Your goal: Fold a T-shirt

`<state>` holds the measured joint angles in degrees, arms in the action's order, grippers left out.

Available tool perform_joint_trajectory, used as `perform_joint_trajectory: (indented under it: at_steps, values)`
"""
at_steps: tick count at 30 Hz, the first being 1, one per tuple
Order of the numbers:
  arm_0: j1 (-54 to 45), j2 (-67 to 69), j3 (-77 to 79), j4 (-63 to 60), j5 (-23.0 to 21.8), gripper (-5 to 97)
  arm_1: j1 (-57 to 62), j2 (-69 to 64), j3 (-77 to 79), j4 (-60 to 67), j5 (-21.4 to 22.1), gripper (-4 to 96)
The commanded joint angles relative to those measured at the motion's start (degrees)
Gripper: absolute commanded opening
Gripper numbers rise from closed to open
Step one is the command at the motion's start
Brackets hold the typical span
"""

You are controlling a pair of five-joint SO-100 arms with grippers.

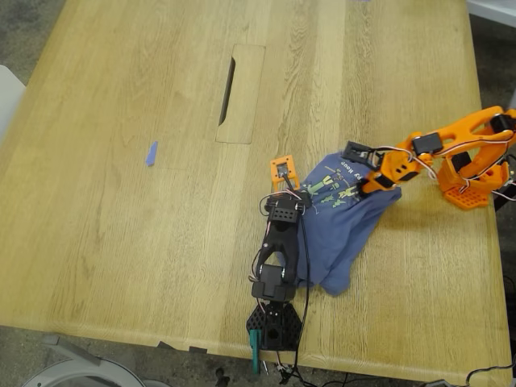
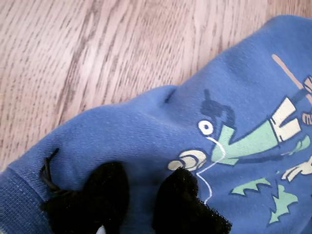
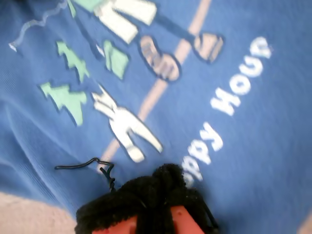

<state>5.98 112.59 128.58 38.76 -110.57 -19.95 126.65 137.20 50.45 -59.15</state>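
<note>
While the T-shirt [image 1: 343, 218] lay bunched on the wooden desk [image 1: 121, 234] toward the exterior view's right, both arms met over it. My first gripper [image 2: 141, 202] — on the black arm rising from the desk's near edge — pressed its two padded fingers [image 2: 105, 192] onto the cloth beside the cartoon print [image 2: 243, 146], slightly parted, gripping nothing I could see. My second gripper [image 3: 146, 204], on the orange arm reaching in from the exterior view's right, sat on the shirt just by the white lettering [image 3: 229, 107]; its fuzzy tips looked pressed together, though whether cloth was pinched between them I cannot tell. A blue scrap of tape [image 1: 151, 153] lay well apart, and a slot [image 1: 228, 90] in the desk showed only dark inside.
</note>
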Motion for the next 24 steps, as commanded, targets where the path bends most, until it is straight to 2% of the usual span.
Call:
perform_joint_trajectory:
  at_steps: [1, 7, 12, 19, 24]
  values:
    - [-3.5, 0.4, -3.6, 1.1, -0.4, 15, -0.6, 5.7, 3.7, 3.0, 0.4, 0.1]
    - [-7.3, 1.0, -3.5, 3.3, -0.6, 15, -0.6, 16.3, 10.6, 8.9, 0.8, 0.1]
    - [-9.7, 4.5, -4.0, 6.9, -0.4, 17, 3.3, 21.8, 10.5, 14.4, -0.2, 0.0]
    - [-8.3, 13.8, -6.6, 16.4, -0.2, 19, 9.5, 21.0, 0.4, 19.7, -0.7, 0.0]
    - [-6.3, 18.2, -13.4, 25.0, -0.2, 19, 14.6, 14.7, -12.2, 21.7, -1.2, 0.0]
